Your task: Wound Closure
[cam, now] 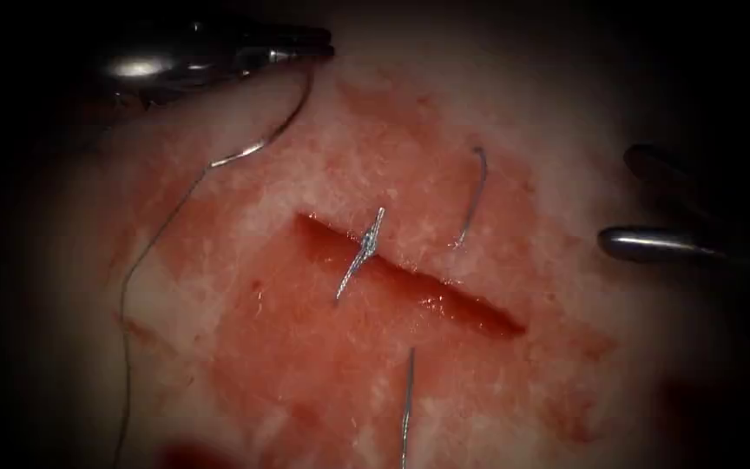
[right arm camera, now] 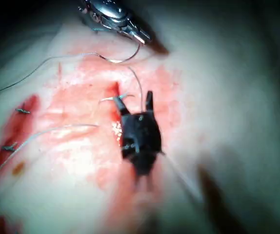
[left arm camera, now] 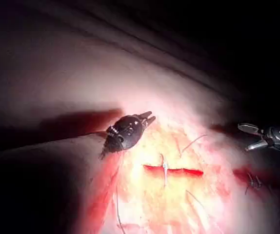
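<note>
Seemingly between stitches, our left tool point(cam: 319, 48) gripped the needle point(cam: 279, 130) near its tip, clear of the tissue point(cam: 566, 113) left of the cut point(cam: 444, 295); our right tool point(cam: 618, 200) gaped empty, so we judged regripping necessary.

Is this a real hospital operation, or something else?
Probably a practice bench, not a hospital. The tissue is pork belly with two cuts and a few stitches. The left tool holds the curved needle; the right tool is open, holding nothing.
</note>
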